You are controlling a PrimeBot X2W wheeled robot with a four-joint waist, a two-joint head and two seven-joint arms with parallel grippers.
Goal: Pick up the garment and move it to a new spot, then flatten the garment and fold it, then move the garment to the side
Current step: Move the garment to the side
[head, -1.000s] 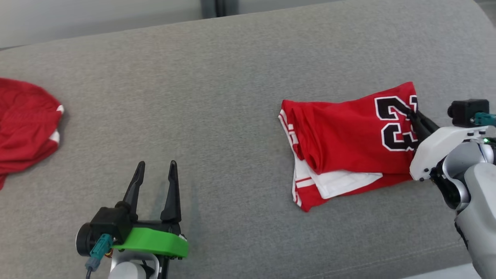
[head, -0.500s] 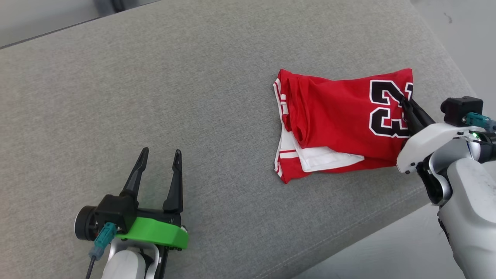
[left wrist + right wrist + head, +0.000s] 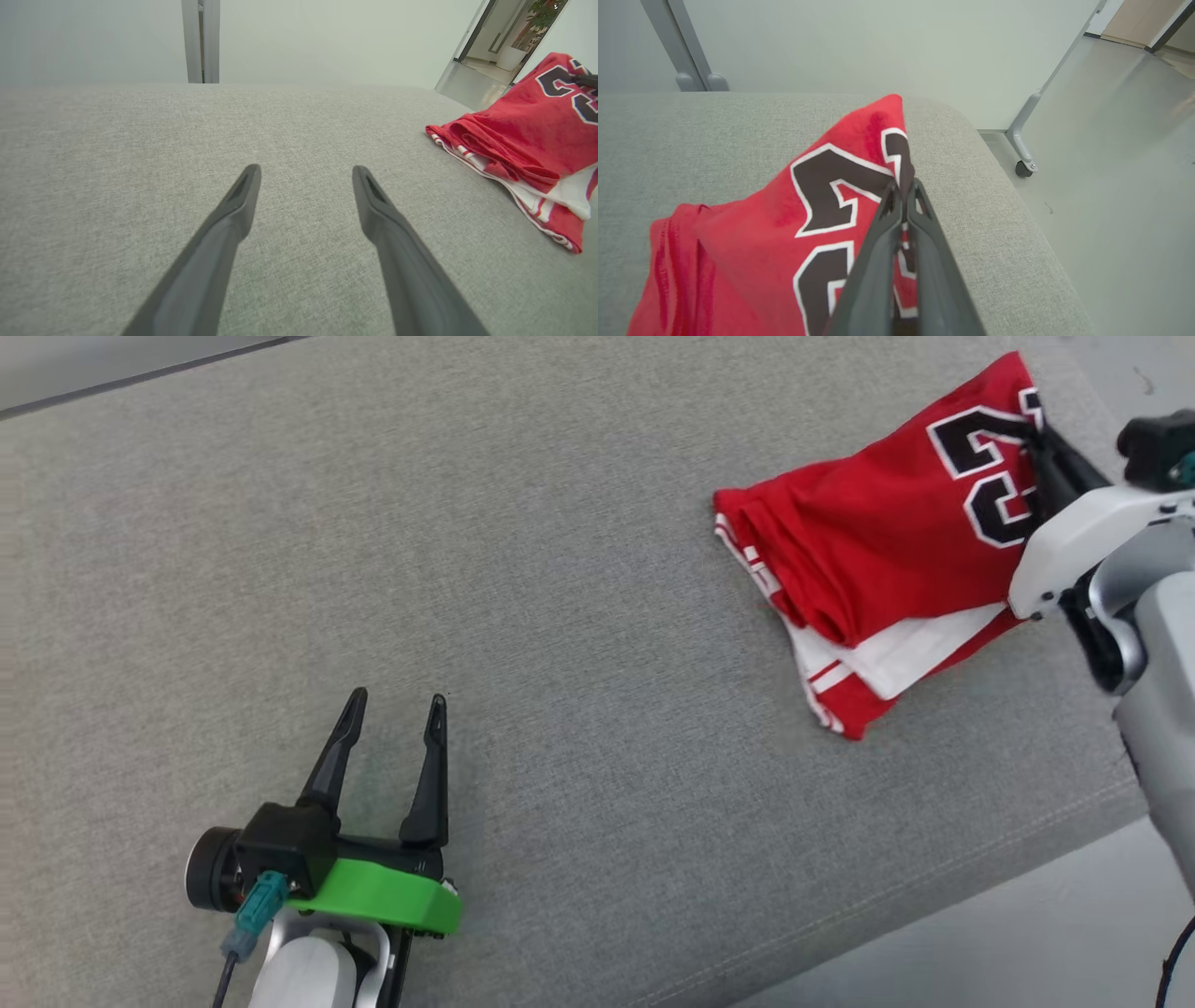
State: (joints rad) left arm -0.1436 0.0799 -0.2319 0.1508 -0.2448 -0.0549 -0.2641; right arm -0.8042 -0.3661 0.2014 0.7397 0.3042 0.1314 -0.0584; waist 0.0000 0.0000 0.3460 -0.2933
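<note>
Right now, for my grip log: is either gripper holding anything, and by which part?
The right gripper is shut on the red jersey, pinching its edge by the black number. The left gripper is open, empty.

One folded red garment (image 3: pixel 868 541), two grippers, left gripper (image 3: pixel 397 698) and right gripper (image 3: pixel 1034 425), one grey cushion (image 3: pixel 560 569).

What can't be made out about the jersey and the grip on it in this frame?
Head view: right edge of the jersey, hidden behind the right gripper.
Right wrist view: pinched layers, hidden between shut fingers.
Left wrist view: the number, cut off by the right edge.
</note>
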